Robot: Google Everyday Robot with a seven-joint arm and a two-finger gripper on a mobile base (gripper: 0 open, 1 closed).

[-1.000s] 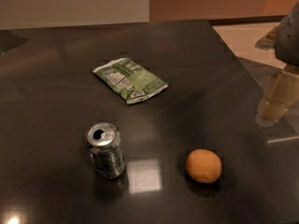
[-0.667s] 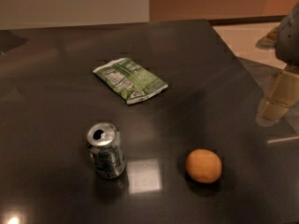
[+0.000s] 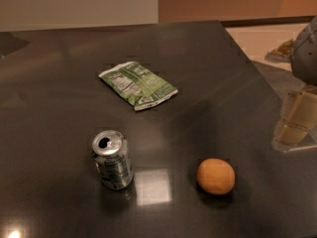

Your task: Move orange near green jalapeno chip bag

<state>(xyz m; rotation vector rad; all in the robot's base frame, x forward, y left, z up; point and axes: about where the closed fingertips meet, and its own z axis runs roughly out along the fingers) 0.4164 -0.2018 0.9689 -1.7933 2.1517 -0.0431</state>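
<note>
The orange point(image 3: 215, 176) lies on the dark table point(image 3: 208, 73), front right of centre. The green jalapeno chip bag point(image 3: 137, 85) lies flat further back, left of centre, label side up. My gripper point(image 3: 295, 123) is at the right edge of the view, pale cream, hanging over the table's right side, to the right of the orange and apart from it. It holds nothing that shows.
A silver soda can point(image 3: 112, 159) stands upright at the front left, left of the orange. The table's right edge runs diagonally near my gripper. A pale floor lies beyond it at the back right.
</note>
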